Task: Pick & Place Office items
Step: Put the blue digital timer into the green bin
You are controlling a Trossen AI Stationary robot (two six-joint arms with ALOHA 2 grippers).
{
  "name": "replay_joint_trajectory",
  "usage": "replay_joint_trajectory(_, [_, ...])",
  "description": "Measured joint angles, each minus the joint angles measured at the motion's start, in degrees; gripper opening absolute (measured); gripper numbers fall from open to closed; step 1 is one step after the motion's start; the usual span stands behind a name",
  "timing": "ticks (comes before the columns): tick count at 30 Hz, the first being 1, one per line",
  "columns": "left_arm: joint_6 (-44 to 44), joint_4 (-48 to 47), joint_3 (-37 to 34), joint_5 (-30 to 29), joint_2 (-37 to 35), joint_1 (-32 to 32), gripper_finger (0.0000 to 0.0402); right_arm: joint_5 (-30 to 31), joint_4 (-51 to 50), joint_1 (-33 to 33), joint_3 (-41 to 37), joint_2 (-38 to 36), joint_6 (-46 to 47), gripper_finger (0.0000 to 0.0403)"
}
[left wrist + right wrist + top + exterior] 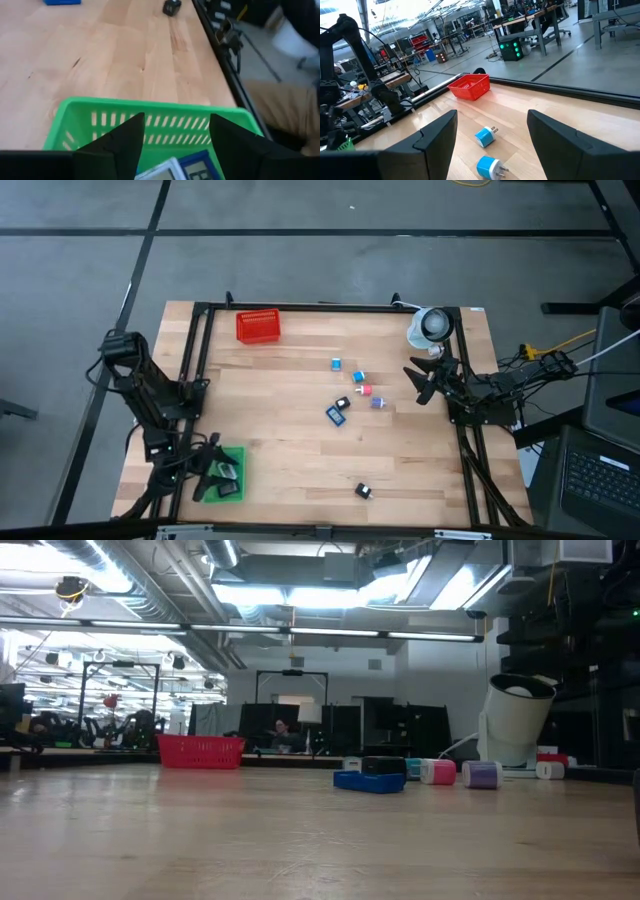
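Observation:
Small office items lie scattered mid-table: two blue plug-like pieces (337, 364) (358, 378), a pink one (366, 390), a purple one (378, 402), a black-and-white one (342, 402), a flat blue one (336, 415) and a black one (363, 491) near the near edge. My left gripper (212, 472) is open over the green tray (236, 460), which holds a white and blue piece (180, 169). My right gripper (420, 380) is open at the table's right side, pointing toward the blue pieces (485, 136) (490, 167). Neither gripper touches anything.
A red mesh basket (257, 326) stands near the far edge, left of centre. A white cylindrical container (430, 327) sits at the far right corner. A black frame (300, 307) borders the table. Bare wood (290, 460) lies between the green tray and the scattered pieces.

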Motion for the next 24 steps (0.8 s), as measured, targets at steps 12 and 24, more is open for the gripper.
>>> replay_joint_trajectory(12, [25.33,8.42,-0.02,2.77,-13.29,16.7,0.0196,0.04,-1.2,0.0,0.0,-0.01,-0.43,0.0247])
replay_joint_trajectory(24, [53.12,-3.59,2.76,36.43,-22.27,55.1,0.0187,0.08,-2.11,0.0,0.0,0.01,-0.4,0.0247])
